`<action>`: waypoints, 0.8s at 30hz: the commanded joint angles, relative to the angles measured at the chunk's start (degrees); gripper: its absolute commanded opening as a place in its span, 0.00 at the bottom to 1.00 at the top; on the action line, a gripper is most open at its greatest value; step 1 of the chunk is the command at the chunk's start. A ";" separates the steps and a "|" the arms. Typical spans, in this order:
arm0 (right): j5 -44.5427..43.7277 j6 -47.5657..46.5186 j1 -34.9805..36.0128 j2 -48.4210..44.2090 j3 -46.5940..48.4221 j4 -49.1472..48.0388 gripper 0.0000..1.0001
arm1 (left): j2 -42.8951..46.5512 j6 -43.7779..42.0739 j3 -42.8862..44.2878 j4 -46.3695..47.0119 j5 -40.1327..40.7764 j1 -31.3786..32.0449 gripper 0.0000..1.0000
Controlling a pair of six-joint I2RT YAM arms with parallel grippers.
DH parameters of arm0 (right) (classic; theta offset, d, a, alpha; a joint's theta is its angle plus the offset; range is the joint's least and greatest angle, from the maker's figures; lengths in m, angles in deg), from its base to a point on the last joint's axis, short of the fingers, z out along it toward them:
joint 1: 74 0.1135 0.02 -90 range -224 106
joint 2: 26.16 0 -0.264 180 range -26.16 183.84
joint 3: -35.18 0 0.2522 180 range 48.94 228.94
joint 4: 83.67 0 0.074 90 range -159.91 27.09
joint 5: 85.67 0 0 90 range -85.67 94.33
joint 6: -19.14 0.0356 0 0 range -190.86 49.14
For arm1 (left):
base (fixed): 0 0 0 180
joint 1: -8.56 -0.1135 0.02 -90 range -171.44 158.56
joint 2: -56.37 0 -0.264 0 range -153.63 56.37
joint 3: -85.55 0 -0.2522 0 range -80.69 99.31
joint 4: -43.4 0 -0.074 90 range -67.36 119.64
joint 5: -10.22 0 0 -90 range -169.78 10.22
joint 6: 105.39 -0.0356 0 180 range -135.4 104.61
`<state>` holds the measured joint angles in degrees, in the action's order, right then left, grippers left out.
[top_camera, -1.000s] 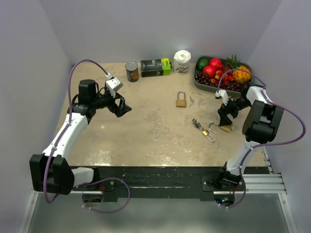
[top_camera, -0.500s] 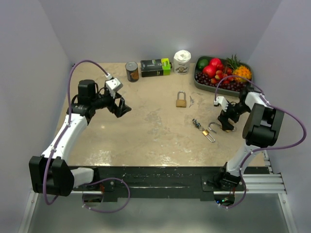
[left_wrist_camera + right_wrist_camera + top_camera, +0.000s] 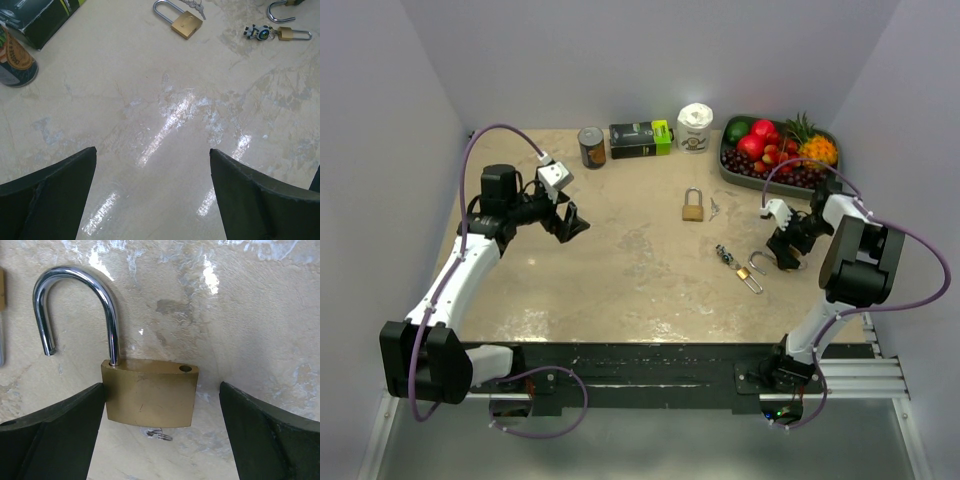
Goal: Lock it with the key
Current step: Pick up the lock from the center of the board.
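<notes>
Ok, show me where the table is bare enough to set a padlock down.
Bare: the broad middle between the left pincer and the closed padlock, down to the near edge. Crowded: the right side around the right pincer, open padlock and small padlock; the back row by the can and fruit tray.

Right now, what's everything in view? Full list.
open padlock: 1, brass, between right fingers
key: 1, silver, at that padlock's base, mostly hidden
shut padlock: 1, brass, mid-table
small padlock: 1, brass, right of centre
keychain: 1, dark, beside small padlock
loose keys: count unclear, silver, beside shut padlock
can: 1, brown, back
box: 1, black-green, back
white cylinder: 1, back
fruit tray: 1, dark, back right
table: 1, beige
left fingers: 2, black, open, over bare table
right fingers: 2, black, open
</notes>
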<state>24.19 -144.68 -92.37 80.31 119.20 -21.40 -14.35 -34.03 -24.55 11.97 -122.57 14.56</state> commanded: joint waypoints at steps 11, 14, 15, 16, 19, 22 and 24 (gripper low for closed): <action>-3.69 3.77 0.09 -4.35 -9.00 -7.29 0.89 | 0.49 1.23 0.02 3.61 0.51 -0.37 0.99; -2.02 3.51 0.00 -4.35 -8.65 -5.98 0.81 | 0.58 1.49 0.02 3.61 0.69 -0.29 0.99; -0.80 3.51 0.09 -4.78 -8.04 -5.45 0.74 | 0.49 1.49 0.20 3.61 1.03 -0.37 0.99; -0.09 3.34 0.09 -5.13 -7.60 -4.31 0.69 | 0.41 1.93 0.29 3.61 1.04 -0.37 0.99; 2.89 3.25 0.09 -6.54 -5.23 -1.51 0.50 | -0.03 4.12 0.99 3.87 1.65 -0.29 0.99; 5.79 2.89 0.09 -7.33 -1.80 2.27 0.25 | -0.73 7.72 2.13 5.10 4.02 -0.37 0.99; 6.77 2.28 0.09 -7.60 0.22 3.95 0.16 | -1.78 9.22 3.71 5.19 6.12 -0.29 0.99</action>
<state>24.85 -141.36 -92.39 75.44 113.58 -23.32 -14.59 -29.35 -24.42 13.39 -119.90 14.56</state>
